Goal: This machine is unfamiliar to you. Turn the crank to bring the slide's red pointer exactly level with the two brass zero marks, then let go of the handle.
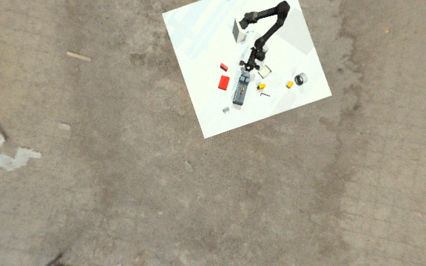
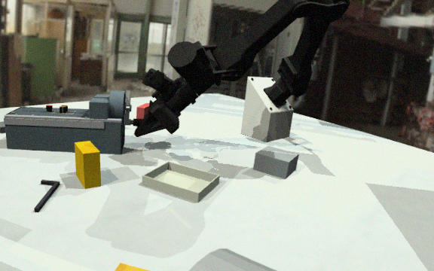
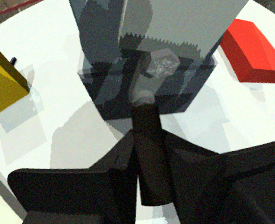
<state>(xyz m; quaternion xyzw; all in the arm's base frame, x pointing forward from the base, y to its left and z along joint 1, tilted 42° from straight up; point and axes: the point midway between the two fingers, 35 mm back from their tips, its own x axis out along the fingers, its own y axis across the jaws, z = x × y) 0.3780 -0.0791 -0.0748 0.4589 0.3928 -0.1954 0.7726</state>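
The machine (image 1: 241, 89) (image 2: 62, 129) (image 3: 154, 36) is a long blue-grey box on the white table (image 1: 213, 41). A round crank housing (image 2: 120, 105) sits at its near end. On its top a small red pointer (image 2: 49, 108) stands just left of a brass mark (image 2: 63, 108); I cannot tell how far apart they are. My gripper (image 1: 249, 67) (image 2: 139, 127) (image 3: 144, 133) is at the crank end and is shut on the dark crank handle (image 3: 149, 143), which runs from the hub toward the fingers.
A red block (image 1: 223, 82) (image 2: 142, 110) (image 3: 254, 46) lies beside the machine. A yellow block (image 2: 87, 163) (image 3: 4, 83), a black hex key (image 2: 47, 195), a shallow tray (image 2: 181, 181), a grey block (image 2: 276, 162) and a white wedge (image 2: 264, 111) stand around. A tape roll (image 1: 300, 78) lies farther off.
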